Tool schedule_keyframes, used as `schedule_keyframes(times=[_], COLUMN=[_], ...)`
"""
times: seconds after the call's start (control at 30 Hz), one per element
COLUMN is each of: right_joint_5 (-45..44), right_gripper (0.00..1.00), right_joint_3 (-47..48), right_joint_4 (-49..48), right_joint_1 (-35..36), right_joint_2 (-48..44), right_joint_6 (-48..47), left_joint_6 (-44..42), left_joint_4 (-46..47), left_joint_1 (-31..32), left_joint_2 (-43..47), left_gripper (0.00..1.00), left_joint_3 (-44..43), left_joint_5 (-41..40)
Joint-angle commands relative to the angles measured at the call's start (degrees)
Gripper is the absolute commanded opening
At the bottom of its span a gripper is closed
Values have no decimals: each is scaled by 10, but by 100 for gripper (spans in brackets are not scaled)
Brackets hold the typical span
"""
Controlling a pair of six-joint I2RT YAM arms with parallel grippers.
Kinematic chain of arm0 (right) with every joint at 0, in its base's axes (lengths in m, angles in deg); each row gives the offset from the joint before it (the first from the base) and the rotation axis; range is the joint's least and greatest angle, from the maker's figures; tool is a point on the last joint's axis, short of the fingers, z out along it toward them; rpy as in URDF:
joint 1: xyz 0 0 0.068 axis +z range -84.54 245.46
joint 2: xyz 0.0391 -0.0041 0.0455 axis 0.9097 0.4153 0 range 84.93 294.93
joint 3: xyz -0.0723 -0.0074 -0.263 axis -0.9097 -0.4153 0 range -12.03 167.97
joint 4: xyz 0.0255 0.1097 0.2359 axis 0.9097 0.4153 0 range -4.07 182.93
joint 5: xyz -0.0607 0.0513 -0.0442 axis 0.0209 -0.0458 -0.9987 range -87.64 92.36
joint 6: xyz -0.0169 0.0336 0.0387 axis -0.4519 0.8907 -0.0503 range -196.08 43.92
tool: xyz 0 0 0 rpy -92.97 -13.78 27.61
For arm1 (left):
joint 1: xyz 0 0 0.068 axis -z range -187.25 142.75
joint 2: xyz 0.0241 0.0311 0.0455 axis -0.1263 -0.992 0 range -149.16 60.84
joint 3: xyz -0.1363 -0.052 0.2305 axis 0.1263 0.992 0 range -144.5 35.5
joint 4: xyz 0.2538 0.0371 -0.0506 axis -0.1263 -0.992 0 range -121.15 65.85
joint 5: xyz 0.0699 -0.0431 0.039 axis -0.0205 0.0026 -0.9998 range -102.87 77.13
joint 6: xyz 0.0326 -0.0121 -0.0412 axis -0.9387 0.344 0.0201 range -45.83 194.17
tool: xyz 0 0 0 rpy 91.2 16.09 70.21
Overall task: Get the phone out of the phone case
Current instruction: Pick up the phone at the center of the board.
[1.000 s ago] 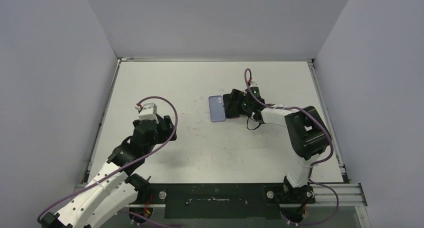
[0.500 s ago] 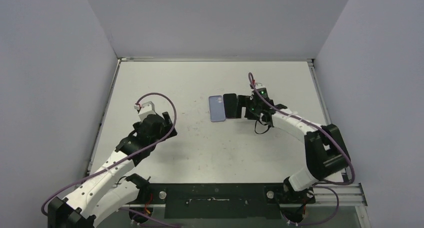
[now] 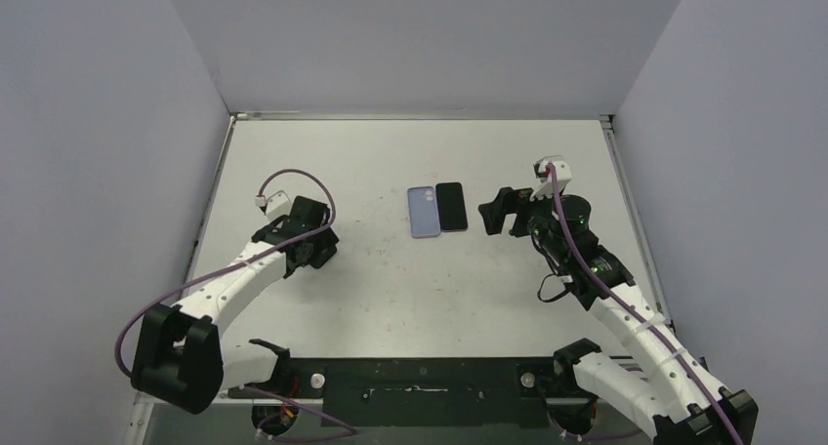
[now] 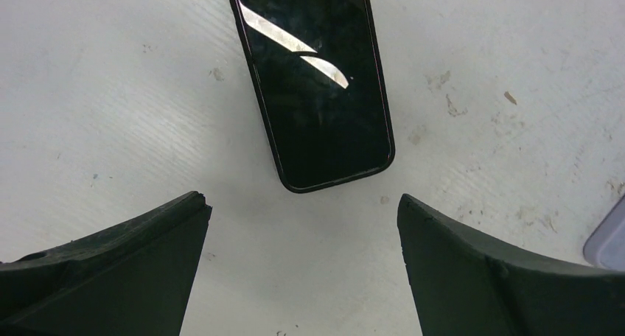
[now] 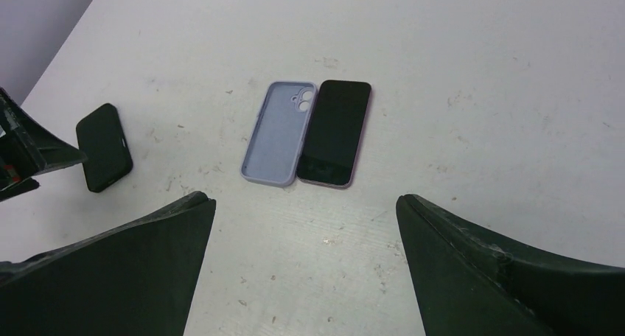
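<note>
Beside the lilac case (image 3: 423,213) lies the phone (image 3: 450,207).

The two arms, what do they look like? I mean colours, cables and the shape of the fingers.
Both the left arm and the right arm have white links and black joints. A purple cable runs along each, looping near the wrist, where a small white block sits. The left gripper and right gripper are black; their fingers are broad matt wedges.

Left arm (image 3: 239,277), right arm (image 3: 633,318), jaws apart.
</note>
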Motion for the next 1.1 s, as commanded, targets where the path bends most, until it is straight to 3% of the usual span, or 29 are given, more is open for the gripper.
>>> schedule_keyframes(times=[0.0,0.33,0.67,1.07], right_joint_5=[-37,-50,-51,-51], right_gripper=[100,100,100,100], right_joint_3=[5,5,-18,-3], right_joint_4=[1,44,35,48], right_joint_1=[-7,-13,-15,-16], right_joint_2=[-12,-14,-23,-2], right_joint_6=[7,-29,-43,-42], left_joint_6=[15,41,33,38], left_joint_4=[12,24,33,51], left_joint_1=[-33,-80,-89,-105], left_joint_2=[-78,-222,-282,-327], left_gripper=[97,97,97,94], left_joint_3=[-61,-136,-175,-153], left_joint_5=[-22,-10,2,35])
